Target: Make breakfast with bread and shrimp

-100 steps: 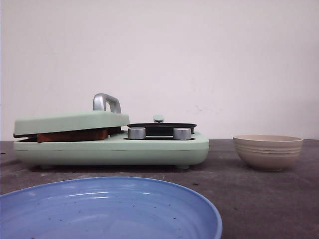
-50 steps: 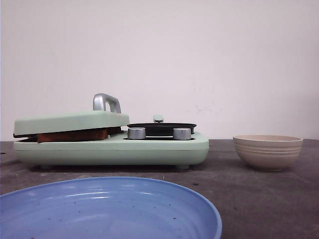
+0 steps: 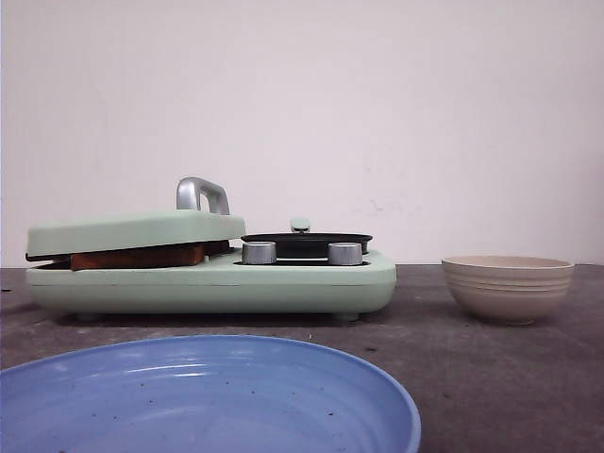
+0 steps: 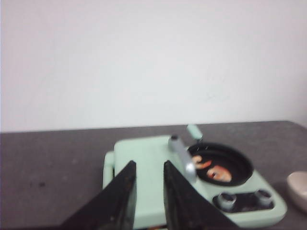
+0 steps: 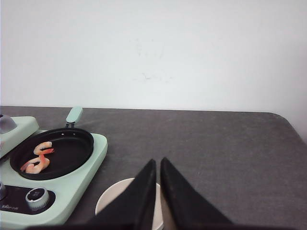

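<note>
Two shrimp [image 5: 37,157] in pan [image 5: 52,152] | bread [image 3: 137,256] under press lid [image 3: 132,231] | plating left | left fingers [image 4: 125,191] slightly parted, right fingers [image 5: 144,191] closed, both empty

pale green breakfast cooker [image 3: 217,278]: 1
silver knobs [image 3: 259,253]: 2
orange-pink shrimp [image 5: 37,157]: 2
beige ribbed bowl [image 3: 507,286]: 1
blue plate [image 3: 203,396]: 1

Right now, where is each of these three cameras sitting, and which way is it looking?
Front: low at table height, facing forward past the blue plate to the green cooker; no robot parts.
Left wrist: above the cooker; its fingers show.
Right wrist: above the bowl; its fingers show.
Both wrists see the shrimp in the black pan.
</note>
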`<state>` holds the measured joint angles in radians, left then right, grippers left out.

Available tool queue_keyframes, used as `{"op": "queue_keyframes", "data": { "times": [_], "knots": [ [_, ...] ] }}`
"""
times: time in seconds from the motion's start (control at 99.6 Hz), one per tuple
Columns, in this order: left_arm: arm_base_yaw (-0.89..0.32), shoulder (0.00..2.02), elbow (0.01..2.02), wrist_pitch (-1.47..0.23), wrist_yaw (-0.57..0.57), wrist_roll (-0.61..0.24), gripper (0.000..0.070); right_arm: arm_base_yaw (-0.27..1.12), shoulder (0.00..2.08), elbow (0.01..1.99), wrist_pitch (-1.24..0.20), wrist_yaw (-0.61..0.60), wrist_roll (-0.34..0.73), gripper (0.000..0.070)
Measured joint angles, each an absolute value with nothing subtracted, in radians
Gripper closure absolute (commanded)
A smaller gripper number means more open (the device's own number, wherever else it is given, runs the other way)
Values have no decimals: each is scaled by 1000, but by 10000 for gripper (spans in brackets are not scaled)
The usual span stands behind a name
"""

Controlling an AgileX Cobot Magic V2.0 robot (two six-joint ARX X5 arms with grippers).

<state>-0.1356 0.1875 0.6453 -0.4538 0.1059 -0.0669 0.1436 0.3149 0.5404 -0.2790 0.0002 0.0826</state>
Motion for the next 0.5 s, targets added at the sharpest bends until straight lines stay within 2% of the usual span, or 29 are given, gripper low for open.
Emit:
{"op": "queue_keyframes", "data": {
  "times": [0.181, 0.502],
  "knots": [
    [-102, 122, 377, -420, 90, -93, 684, 144, 315, 540, -279, 0, 83, 693],
    [-100, 12, 175, -256, 26, -96, 684, 144, 315, 540, -279, 0, 83, 693]
  ]
}}
